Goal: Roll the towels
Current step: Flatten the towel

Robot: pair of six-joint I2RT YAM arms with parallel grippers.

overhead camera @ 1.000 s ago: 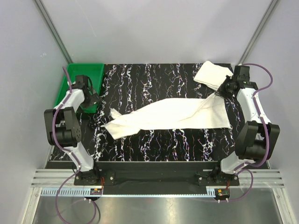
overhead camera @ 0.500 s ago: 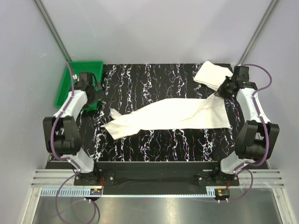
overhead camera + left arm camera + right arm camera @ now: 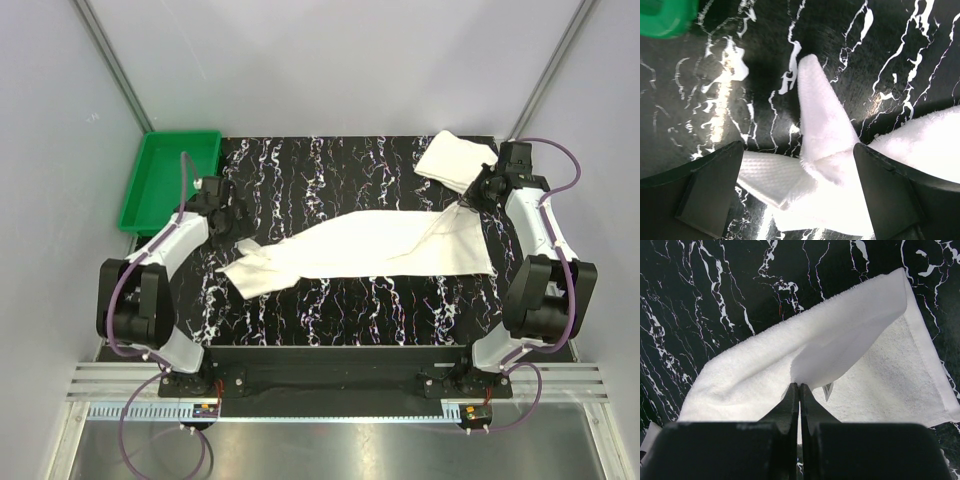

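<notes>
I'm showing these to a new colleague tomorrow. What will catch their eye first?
The long white towel sprawled across the middle of the black marbled table, its right end pinched in the shut right gripper. Next, the left gripper open over the towel's crumpled left tip, and a second towel folded at the far right, opposite the green tray at the far left.

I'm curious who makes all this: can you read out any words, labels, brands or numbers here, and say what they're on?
No readable text anywhere in these views.
Small tag on the pinched towel: too small to read.
Ticked strip along the near edge: marks only, no legible numbers.
</notes>
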